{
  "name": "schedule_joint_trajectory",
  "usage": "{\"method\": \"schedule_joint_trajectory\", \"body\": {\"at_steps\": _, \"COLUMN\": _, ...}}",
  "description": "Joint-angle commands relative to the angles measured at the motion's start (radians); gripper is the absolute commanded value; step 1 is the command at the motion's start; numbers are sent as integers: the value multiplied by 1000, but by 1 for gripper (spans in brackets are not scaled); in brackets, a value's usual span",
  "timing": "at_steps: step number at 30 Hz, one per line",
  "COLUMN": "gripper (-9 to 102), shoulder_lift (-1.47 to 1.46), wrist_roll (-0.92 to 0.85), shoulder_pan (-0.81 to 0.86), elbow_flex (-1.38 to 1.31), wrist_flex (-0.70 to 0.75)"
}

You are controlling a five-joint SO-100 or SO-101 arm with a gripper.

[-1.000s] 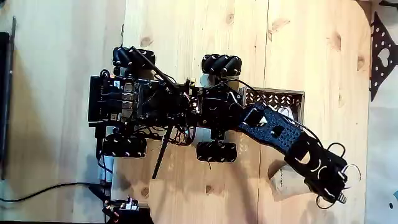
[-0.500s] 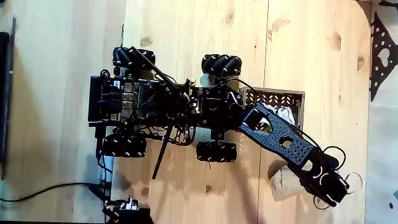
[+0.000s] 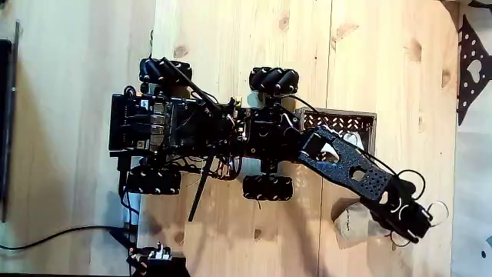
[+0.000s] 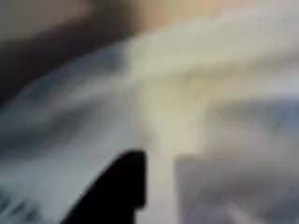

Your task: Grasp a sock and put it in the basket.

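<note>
At the lower right of the fixed view, the small limp beige-and-white cloth sock (image 3: 350,223) lies on the pale wooden table (image 3: 246,46), partly covered by the black perforated arm (image 3: 350,165) that reaches diagonally from the wheeled black chassis (image 3: 192,127) towards the lower right. The black two-finger gripper (image 3: 411,229) sits over or just beside the sock's right end; whether its jaws are spread or pinching cloth cannot be determined, and the wrist view is too blurred to settle it. The shallow rectangular basket with dark brown lattice walls (image 3: 338,121) stands against the chassis, above the sock, with something white showing inside. Judged from this, the sock is outside the basket: grasp, lift and transfer remain. The visible part of the sock is a crumpled patch; its long axis and pointing direction cannot be read.
</note>
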Motion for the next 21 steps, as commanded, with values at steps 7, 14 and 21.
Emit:
{"method": "schedule_joint_trajectory", "body": {"at_steps": 7, "gripper": 47, "shoulder_lift": -91, "wrist_roll": -55, "shoulder_pan": -6, "elbow_flex": -32, "wrist_flex": -176}}
{"method": "schedule_joint_trajectory", "body": {"at_steps": 14, "gripper": 0, "shoulder_lift": -101, "wrist_roll": -104, "shoulder_pan": -9, "elbow_flex": -32, "wrist_flex": -225}}
{"method": "schedule_joint_trajectory", "body": {"at_steps": 21, "gripper": 0, "shoulder_lift": -54, "wrist_roll": -95, "shoulder_pan": -11, "elbow_flex": -32, "wrist_flex": -158}}
